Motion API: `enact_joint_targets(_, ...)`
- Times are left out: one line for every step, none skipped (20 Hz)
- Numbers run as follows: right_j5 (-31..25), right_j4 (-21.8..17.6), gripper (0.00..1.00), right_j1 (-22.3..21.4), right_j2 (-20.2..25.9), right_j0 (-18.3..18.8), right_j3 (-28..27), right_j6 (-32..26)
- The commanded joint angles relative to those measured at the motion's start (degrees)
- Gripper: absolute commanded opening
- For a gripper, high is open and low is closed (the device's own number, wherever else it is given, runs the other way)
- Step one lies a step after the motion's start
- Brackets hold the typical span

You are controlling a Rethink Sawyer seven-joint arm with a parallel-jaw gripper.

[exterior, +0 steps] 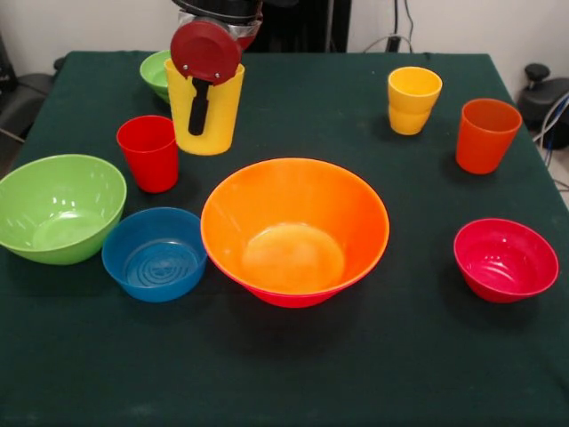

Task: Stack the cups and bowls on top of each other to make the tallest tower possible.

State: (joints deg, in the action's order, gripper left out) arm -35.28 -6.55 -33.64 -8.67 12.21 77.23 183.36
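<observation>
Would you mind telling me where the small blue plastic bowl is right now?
In the front view, the small blue plastic bowl sits left of centre, between the medium-large green bowl and the large orange bowl.

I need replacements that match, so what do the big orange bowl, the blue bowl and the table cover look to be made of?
The orange bowl looks like glossy moulded plastic: bright highlights on its floor, and a thin rim. The blue bowl seems the same, shiny, with moulded rings in its base. The table cover looks like dark green matte cloth, perhaps felt: no shine at all.
</observation>
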Motion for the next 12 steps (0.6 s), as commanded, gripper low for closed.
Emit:
enact_joint_targets(-6.04,-3.72,0.00,4.90,8.13,0.38,-4.00,-14.40)
enact_joint_targets(-6.42,-3.66,0.00,4.94,8.23,0.38,-4.13,-14.53)
enact_joint_targets(-6.81,-3.60,0.00,4.99,8.33,0.38,-4.26,-14.66)
enact_joint_targets(-7.20,-3.55,0.00,5.03,8.44,0.38,-4.39,-14.79)
enact_joint_targets(-7.35,-3.51,0.00,5.17,8.54,0.34,-4.59,-14.78)
enact_joint_targets(-7.51,-3.58,0.00,5.23,8.58,0.39,-4.78,-14.84)
enact_joint_targets(-7.68,-3.65,0.00,5.29,8.62,0.44,-4.98,-14.90)
enact_joint_targets(-7.84,-3.71,0.00,5.35,8.66,0.49,-5.17,-14.96)
enact_joint_targets(-7.75,-3.69,0.00,5.40,8.65,0.39,-5.23,-14.61)
enact_joint_targets(-7.67,-3.67,0.00,5.46,8.63,0.29,-5.28,-14.26)
enact_joint_targets(-7.58,-3.65,0.00,5.52,8.62,0.19,-5.34,-13.90)
enact_joint_targets(-7.50,-3.63,0.00,5.57,8.60,0.09,-5.39,-13.55)
